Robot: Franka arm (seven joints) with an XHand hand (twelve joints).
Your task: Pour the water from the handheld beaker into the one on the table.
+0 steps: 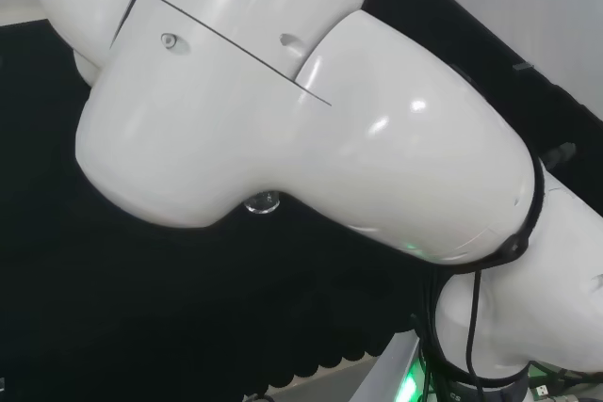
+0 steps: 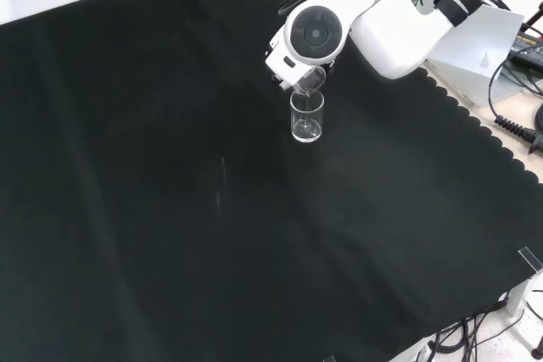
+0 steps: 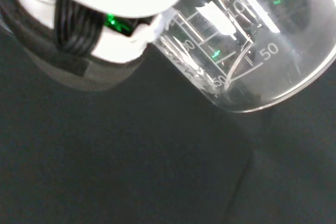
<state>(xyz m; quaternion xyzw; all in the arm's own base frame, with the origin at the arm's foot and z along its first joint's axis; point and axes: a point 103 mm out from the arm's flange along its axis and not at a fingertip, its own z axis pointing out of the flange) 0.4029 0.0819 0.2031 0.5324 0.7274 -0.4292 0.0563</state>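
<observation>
In the front view a clear glass beaker (image 2: 306,116) stands upright on the black cloth. Just above its rim a second clear beaker (image 2: 310,82) hangs tilted, mouth down toward it. The arm's white link with the round grey cap (image 2: 315,31) stands in front of the hand there. The wrist view shows the tilted beaker (image 3: 247,51) close up, with printed graduations and droplets on its wall. The black and white hand (image 3: 110,40) has a finger (image 3: 142,35) pressed against the glass. Whether water is flowing cannot be told. A bit of glass (image 1: 262,201) peeks from under the arm in the head view.
The cloth's scalloped edge (image 2: 475,125) runs down the right side of the front view. Beyond it lie a grey box (image 2: 475,52) and cables (image 2: 509,125). Black cloth (image 2: 170,192) stretches wide to the left of and in front of the beakers.
</observation>
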